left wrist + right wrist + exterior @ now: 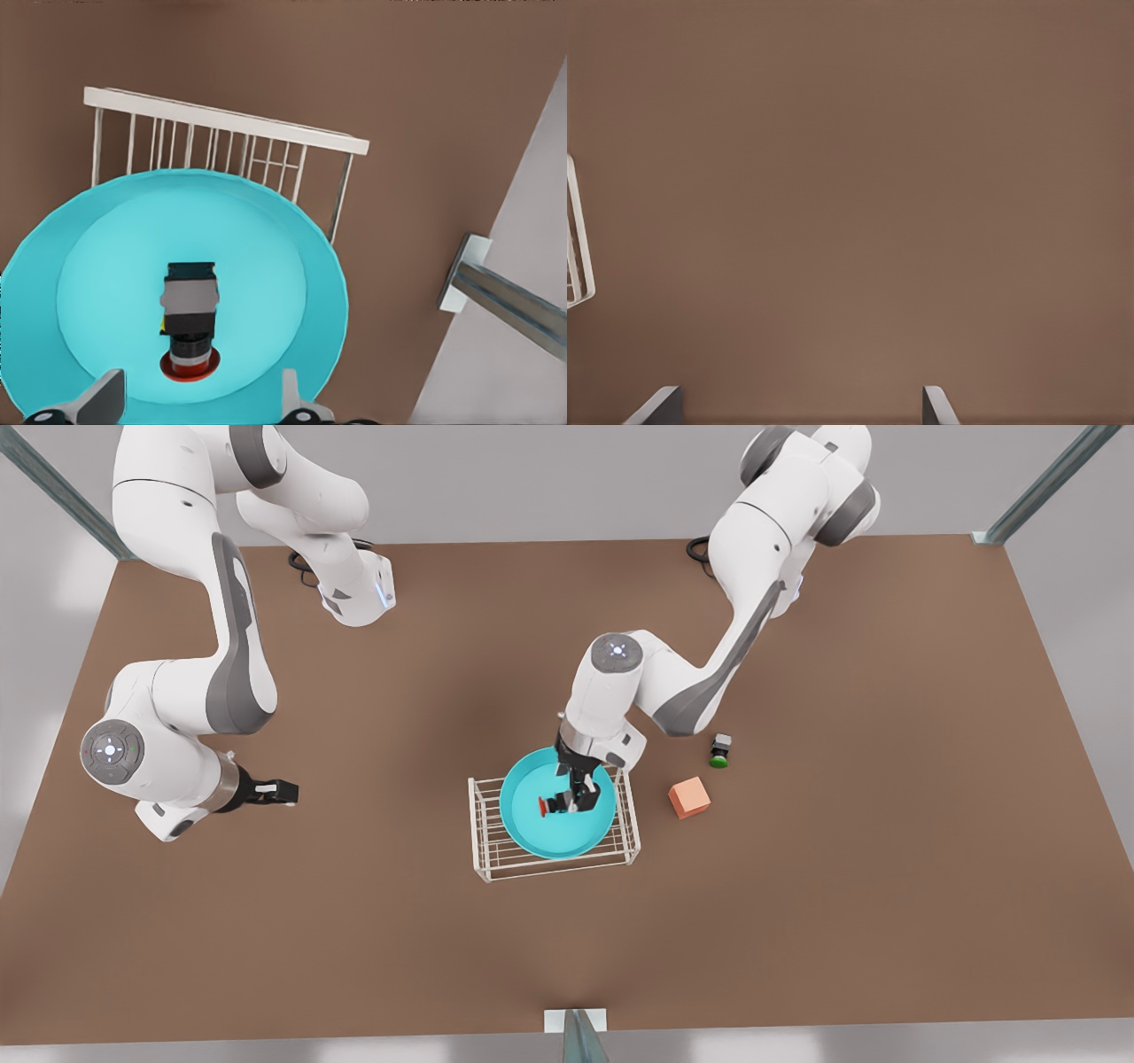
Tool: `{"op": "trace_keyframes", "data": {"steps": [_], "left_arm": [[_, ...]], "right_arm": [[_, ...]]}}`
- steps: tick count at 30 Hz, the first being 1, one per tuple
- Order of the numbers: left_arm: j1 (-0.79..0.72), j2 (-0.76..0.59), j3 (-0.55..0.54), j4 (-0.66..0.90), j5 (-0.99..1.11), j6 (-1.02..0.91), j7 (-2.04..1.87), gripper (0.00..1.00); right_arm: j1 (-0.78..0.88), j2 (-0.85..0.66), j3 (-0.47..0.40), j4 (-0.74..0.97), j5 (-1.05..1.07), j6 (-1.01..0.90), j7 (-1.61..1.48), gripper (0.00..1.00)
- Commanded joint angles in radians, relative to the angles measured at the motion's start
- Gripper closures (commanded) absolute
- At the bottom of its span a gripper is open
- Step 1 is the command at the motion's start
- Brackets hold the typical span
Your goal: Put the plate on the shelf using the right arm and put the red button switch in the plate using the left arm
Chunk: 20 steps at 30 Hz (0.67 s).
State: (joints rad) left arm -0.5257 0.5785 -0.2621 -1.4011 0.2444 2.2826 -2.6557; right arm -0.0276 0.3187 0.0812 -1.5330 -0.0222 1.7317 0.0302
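Note:
The turquoise plate (pixel 532 828) (pixel 266 266) rests on top of the white wire shelf (pixel 483 841) (pixel 221 119) at the table's middle. On its side in the plate lies the red button switch (pixel 551 805) (pixel 189 319), its red cap toward the front view's left. My left gripper (pixel 576 793) (pixel 199 403) hangs just above it, open, with a finger on either side of the switch and apart from it. At the front view's left, well clear of the shelf, my right gripper (pixel 285 790) (pixel 796 405) waits open over bare table, with a corner of the shelf (pixel 578 266) at the edge of its view.
A salmon-orange cube (pixel 689 797) and a green-capped switch (pixel 720 751) lie on the table to the front view's right of the shelf. A metal frame post (pixel 580 1036) (pixel 505 297) stands at the table's near edge.

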Motion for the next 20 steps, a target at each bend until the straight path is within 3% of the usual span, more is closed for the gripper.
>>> {"op": "trace_keyframes", "data": {"steps": [1,3,5,7,8,9,10,12,20], "left_arm": [[0.019,-0.052,-0.009,-0.003,-0.042,-0.401,0.766,0.00],[0.157,-0.206,-0.006,-0.001,-0.218,-0.863,1.658,0.00],[0.322,-0.233,0.017,0.048,-0.206,-0.997,2.393,0.00],[0.602,-0.220,0.020,0.119,-0.221,-0.948,2.693,0.00],[0.575,-0.212,-0.011,0.123,-0.223,-0.870,2.574,0.00],[0.503,-0.359,0.138,-0.005,-0.217,-0.855,2.640,0.00],[0.495,-0.677,0.216,-0.472,-0.226,-0.496,2.715,0.00],[0.500,-0.553,0.227,-0.290,-0.220,-0.626,2.775,0.00],[0.438,-0.467,0.218,-0.150,-0.229,-0.684,2.696,0.00]], "right_arm": [[0.000,-0.001,0.000,0.001,0.001,-0.001,0.001,0.00],[0.000,-0.001,0.000,0.001,0.001,-0.001,0.001,0.00],[0.000,-0.001,0.000,0.000,0.001,-0.001,0.001,0.00],[0.000,-0.001,0.000,0.001,0.001,-0.001,0.001,0.00],[0.000,-0.001,0.000,0.001,0.001,0.000,0.001,0.00],[0.000,0.000,0.000,-0.001,0.001,0.000,0.001,0.00],[0.000,0.000,0.000,0.001,0.001,-0.001,0.001,0.00],[0.000,0.000,0.000,0.001,0.001,0.000,0.001,0.00],[-0.002,0.000,-0.003,0.001,0.007,-0.003,0.004,0.00]]}}
